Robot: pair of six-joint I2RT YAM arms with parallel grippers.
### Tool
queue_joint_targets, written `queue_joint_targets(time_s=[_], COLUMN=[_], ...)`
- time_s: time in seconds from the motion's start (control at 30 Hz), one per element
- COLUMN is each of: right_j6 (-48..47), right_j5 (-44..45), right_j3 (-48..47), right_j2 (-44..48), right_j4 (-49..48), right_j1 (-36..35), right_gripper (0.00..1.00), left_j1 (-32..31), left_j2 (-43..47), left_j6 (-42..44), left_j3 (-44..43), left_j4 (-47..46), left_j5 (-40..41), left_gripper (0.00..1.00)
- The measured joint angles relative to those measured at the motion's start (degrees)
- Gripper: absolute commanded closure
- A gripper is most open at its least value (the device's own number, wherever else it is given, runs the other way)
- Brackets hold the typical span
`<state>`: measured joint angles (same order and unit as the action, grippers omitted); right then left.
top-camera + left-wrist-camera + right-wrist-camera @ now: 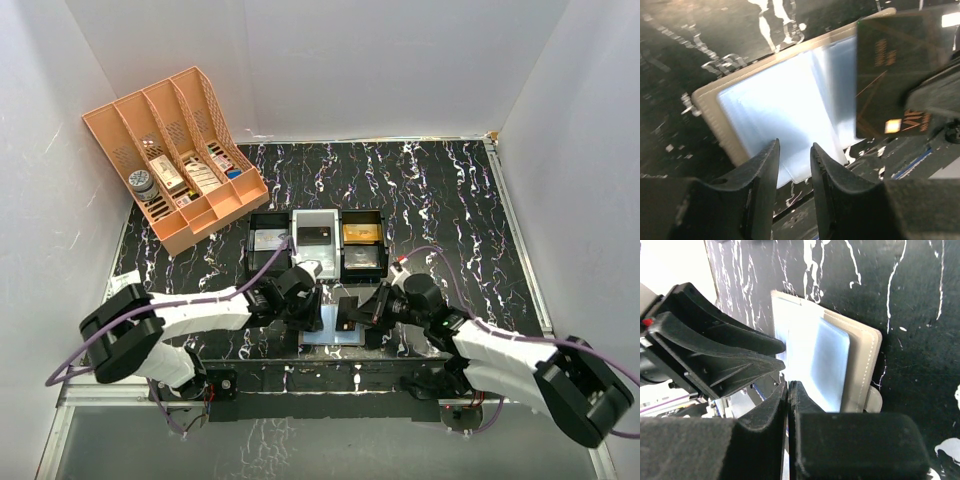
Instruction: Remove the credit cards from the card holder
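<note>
The card holder (335,338) lies open on the table near the front edge, pale-blue sleeves (785,100) facing up inside a grey stitched cover (862,365). My right gripper (352,318) is shut on a dark credit card (890,70) with orange lines and a chip, held on edge just above the holder's right side. In the right wrist view the jaws (789,385) meet with only the card's thin edge between them. My left gripper (312,310) sits low at the holder's near-left edge. Its jaws (794,150) stand narrowly apart, with nothing between them.
Behind the holder stand a black tray (252,262), a white tray (298,225) and another black tray (382,243); cards lie in them, one of them gold (360,232). A peach rack (175,150) with small boxes is at the back left.
</note>
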<state>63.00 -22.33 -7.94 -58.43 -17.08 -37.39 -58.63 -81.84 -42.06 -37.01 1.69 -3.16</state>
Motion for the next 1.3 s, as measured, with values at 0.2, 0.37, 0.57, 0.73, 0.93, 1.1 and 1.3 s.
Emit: queue_joint_targets(time_s=[0.2, 0.37, 0.57, 0.73, 0.93, 1.1, 1.3], right_j6=[-1.4, -1.4, -0.6, 0.3, -0.1, -2.1, -5.0], right_j5=[2.3, 1.5, 0.9, 2.0, 4.2, 5.6, 4.4], right_j3=[-0.9, -1.0, -0.9, -0.8, -0.8, -0.9, -2.0], right_j2=[7.9, 7.4, 6.1, 8.3, 11.3, 12.6, 12.0], right_j4=[7.4, 8.5, 7.3, 7.9, 11.1, 13.9, 13.8], right_j1=[0.0, 0.0, 0.0, 0.0, 0.0, 0.0, 0.0], right_gripper=[1.0, 1.0, 1.0, 1.0, 1.0, 1.0, 1.0], left_j1=[0.0, 0.0, 0.0, 0.0, 0.0, -0.1, 0.0], left_j2=[8.1, 12.1, 11.8, 4.7, 0.2, 2.1, 11.4], left_j6=[-1.0, -1.2, -1.2, -1.4, -1.7, -1.6, -1.4], left_j3=[3.2, 3.3, 3.1, 1.3, 1.4, 1.9, 5.4], left_j4=[3.9, 4.2, -4.2, -7.8, -3.7, -1.7, 0.1], left_j5=[4.7, 5.2, -3.3, -7.0, -2.7, 0.5, 2.0], left_gripper=[0.58, 0.52, 0.5, 0.55, 0.59, 0.55, 0.51])
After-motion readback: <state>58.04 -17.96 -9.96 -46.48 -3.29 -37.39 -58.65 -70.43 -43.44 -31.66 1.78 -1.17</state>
